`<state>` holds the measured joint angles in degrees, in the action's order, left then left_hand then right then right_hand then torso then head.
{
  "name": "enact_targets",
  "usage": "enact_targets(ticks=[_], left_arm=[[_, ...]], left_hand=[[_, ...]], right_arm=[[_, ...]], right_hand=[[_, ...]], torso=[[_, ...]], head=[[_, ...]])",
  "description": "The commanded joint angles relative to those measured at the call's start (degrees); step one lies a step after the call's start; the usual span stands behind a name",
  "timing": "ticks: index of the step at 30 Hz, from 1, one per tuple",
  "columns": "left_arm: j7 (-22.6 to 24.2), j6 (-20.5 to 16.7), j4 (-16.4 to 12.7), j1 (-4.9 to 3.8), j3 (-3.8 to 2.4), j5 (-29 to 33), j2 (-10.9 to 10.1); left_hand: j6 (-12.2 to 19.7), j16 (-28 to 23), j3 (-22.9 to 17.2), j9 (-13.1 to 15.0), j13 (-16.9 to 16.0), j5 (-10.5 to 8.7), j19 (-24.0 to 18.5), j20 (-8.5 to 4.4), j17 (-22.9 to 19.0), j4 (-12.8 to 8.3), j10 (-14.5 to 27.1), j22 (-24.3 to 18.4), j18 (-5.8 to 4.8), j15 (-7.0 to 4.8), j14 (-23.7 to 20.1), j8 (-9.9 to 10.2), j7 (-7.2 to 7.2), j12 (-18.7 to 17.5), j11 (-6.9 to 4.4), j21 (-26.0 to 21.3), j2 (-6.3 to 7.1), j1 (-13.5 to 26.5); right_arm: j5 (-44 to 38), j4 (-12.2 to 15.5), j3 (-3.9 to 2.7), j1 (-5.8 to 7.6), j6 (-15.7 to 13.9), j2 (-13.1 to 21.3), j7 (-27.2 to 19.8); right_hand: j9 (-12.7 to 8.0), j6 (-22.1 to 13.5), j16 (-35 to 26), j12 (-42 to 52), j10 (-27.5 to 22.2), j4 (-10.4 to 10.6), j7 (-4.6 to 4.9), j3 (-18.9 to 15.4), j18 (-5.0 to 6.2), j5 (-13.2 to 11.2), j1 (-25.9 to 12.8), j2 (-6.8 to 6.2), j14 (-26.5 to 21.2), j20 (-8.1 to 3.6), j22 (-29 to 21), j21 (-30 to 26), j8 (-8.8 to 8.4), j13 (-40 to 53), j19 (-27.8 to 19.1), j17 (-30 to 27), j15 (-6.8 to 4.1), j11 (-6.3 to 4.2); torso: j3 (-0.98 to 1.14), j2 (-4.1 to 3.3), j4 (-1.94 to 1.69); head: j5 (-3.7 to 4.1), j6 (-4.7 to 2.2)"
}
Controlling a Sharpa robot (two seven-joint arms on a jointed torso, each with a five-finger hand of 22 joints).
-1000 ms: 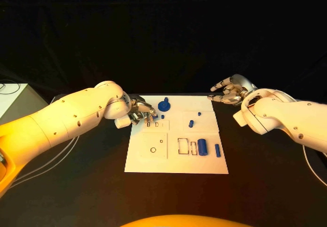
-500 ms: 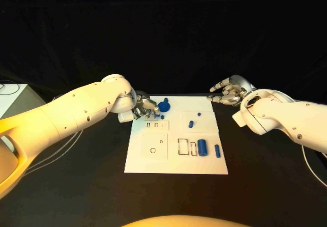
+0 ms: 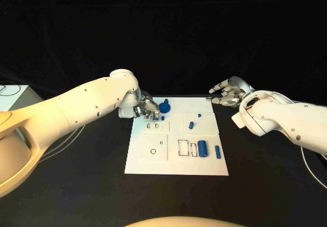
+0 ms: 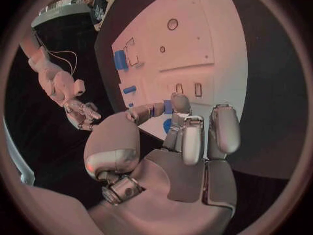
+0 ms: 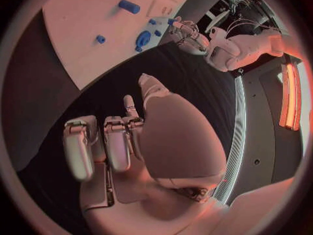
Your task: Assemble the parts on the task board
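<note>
The left robot hand [image 3: 144, 110], fingers curled but whether pinching anything I cannot tell, sits just beside the round blue plastic part [image 3: 164, 107] at the white task board's [image 3: 176, 168] far corner, while the released right robot hand [image 3: 225, 93] hovers well apart.

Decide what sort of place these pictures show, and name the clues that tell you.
Probably a robotics lab test bench: a black table against a dark backdrop, a white task board carrying small blue parts, and two white arms with silver hands, left hand and right hand.
</note>
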<state>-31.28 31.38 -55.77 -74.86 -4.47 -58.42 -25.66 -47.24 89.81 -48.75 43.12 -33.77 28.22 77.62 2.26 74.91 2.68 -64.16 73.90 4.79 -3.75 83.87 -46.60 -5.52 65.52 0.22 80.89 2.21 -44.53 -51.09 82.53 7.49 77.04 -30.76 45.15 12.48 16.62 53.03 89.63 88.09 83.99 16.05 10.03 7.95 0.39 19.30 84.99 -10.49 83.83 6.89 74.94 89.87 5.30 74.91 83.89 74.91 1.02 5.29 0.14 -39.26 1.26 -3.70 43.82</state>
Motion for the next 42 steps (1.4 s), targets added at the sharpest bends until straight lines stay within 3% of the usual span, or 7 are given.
enact_targets(ticks=[1, 6, 11, 20, 42], left_arm=[[-0.5, 6.0, 0.9, -0.49, 0.47, -1.6, 0.9], [-0.8, 8.3, 3.1, -1.16, 1.66, -1.5, 2.5], [-1.2, 10.4, 5.5, -1.43, 2.23, -0.1, 4.2], [-1.6, 10.5, 8.2, -1.50, 2.53, 0.4, 6.3], [-1.8, 8.6, 10.0, -1.48, 2.69, 0.1, 8.0]], left_hand=[[-2.6, 0.2, -13.7, 0.2, -0.1, 2.31, 0.4, -0.02, 15.1, -14.2, -1.6, 0.1, -0.48, -0.43, 6.1, 0.3, 2.19, 0.3, -1.13, 0.4, 0.05, -0.3], [-2.8, 0.2, -13.7, 0.3, -0.6, 2.71, 0.6, -0.06, 15.1, -14.2, -1.9, 0.3, -0.53, -0.48, 6.1, 0.4, 2.24, 0.4, -1.17, 0.5, 0.02, -0.3], [-2.9, 0.2, -13.7, 0.3, -0.9, 2.88, 0.7, -0.08, 15.1, -14.3, -2.1, 0.4, -0.56, -0.50, 6.1, 0.5, 2.26, 0.6, -1.20, 0.6, 0.01, -0.3], [-2.9, 0.2, -13.6, 0.4, -1.1, 3.11, 0.7, -0.11, 15.1, -14.3, -2.3, 0.4, -0.55, -0.53, 6.1, 0.6, 2.28, 0.7, -1.22, 0.6, -0.07, -0.3], [-3.0, 0.2, -13.5, 0.5, -1.7, 3.33, 0.7, -0.15, 15.1, -14.3, -2.6, 0.5, -0.58, -0.55, 6.1, 0.7, 2.28, 0.9, -1.23, 0.7, -0.14, -0.2]], right_arm=[[-0.6, 0.0, 0.00, -0.07, 0.7, -0.1, -0.4], [-0.7, -0.1, 0.00, -0.15, 0.7, -0.3, -0.4], [-0.7, -0.2, 0.00, -0.19, 0.7, -0.5, -0.4], [-0.7, -0.2, 0.00, -0.22, 0.6, -0.7, -0.4], [-0.8, 0.0, 0.00, -0.23, 0.6, -0.6, -0.3]], right_hand=[[0.1, -0.3, -0.3, -0.1, 4.1, -0.1, 0.05, 0.3, -0.39, 0.2, 0.6, 0.11, 5.7, -0.11, 15.1, 0.1, 0.21, 13.2, 6.1, 13.0, -0.14, -0.11], [0.1, -0.3, -0.3, -0.1, 4.1, 0.0, 0.05, 0.4, -0.39, 0.4, 0.6, 0.04, 5.6, -0.12, 15.1, 0.1, 0.22, 13.3, 6.1, 12.9, -0.14, -0.11], [0.1, -0.3, -0.3, -0.1, 4.1, 0.0, 0.05, 0.4, -0.39, 0.4, 0.6, 0.04, 5.6, -0.12, 15.1, 0.1, 0.22, 13.3, 6.1, 12.9, -0.14, -0.11], [0.1, -0.3, -0.3, -0.1, 4.1, 0.0, 0.05, 0.4, -0.39, 0.4, 0.6, 0.04, 5.6, -0.12, 15.1, 0.1, 0.22, 13.3, 6.1, 12.9, -0.14, -0.11], [0.1, -0.3, -0.3, -0.1, 4.1, 0.0, 0.05, 0.4, -0.39, 0.4, 0.6, 0.04, 5.6, -0.12, 15.1, 0.1, 0.22, 13.3, 6.1, 12.9, -0.14, -0.11]], torso=[[-0.01, -0.02, -0.01], [-0.01, 0.05, -0.06], [-0.03, -0.05, -0.12], [-0.08, -0.21, -0.11], [-0.05, -0.13, -0.10]], head=[[0.10, 0.04], [0.01, -0.17], [-0.08, -0.23], [-0.30, -0.15], [-0.41, 0.58]])
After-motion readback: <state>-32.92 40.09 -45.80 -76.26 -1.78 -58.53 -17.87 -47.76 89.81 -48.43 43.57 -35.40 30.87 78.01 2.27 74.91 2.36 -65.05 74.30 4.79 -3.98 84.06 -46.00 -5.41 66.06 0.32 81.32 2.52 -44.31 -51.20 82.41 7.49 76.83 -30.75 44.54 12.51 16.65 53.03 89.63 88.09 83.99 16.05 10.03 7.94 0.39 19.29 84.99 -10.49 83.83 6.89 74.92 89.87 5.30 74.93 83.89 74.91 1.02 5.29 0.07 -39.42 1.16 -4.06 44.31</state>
